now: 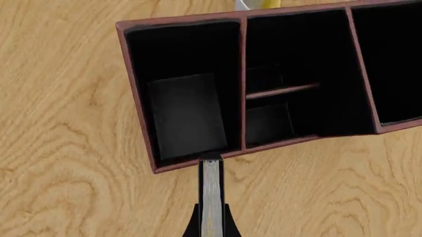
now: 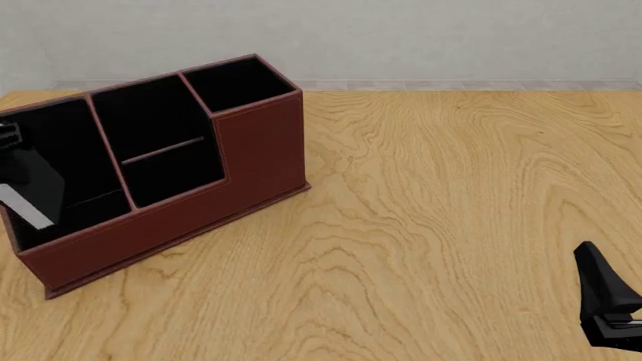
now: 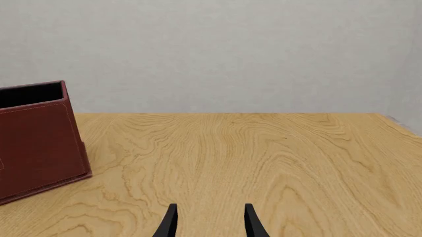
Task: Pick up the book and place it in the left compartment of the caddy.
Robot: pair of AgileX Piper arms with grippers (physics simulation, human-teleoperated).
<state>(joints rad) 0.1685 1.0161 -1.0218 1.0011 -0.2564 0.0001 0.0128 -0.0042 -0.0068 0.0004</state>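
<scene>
Left wrist view, gripper: the left gripper (image 1: 211, 224) is clamped on the book (image 1: 211, 192), which stands on edge between the black fingers with its white page edges facing the camera; the finger bases are cut off by the frame edge.
Left wrist view, book's place: its top end sits at the caddy (image 1: 197, 19) front rim, just over the near wall of the left compartment (image 1: 188, 116), at about 6 o'clock of that opening.
Left wrist view, hidden: the compartment floor is black on black and hard to read; the right section of the caddy runs out of the frame.
Front view, caddy: it stands at about 10 o'clock on the surface (image 2: 431, 195), turned at an angle, its left end cut by the frame edge.
Front view, left arm: only a dark shape and a pale strip show at the left compartment; which part is book and which is gripper cannot be told.
Front view, room: wide bare wood from 12 through 6 o'clock.
Front view, right side: the right gripper (image 2: 607, 297) sits at about 4 o'clock, partly cut off.
Right wrist view, gripper: its two fingertips (image 3: 170, 222) stand apart with nothing between them.
Right wrist view, edges: the caddy's end wall is at 9 o'clock, well apart.
</scene>
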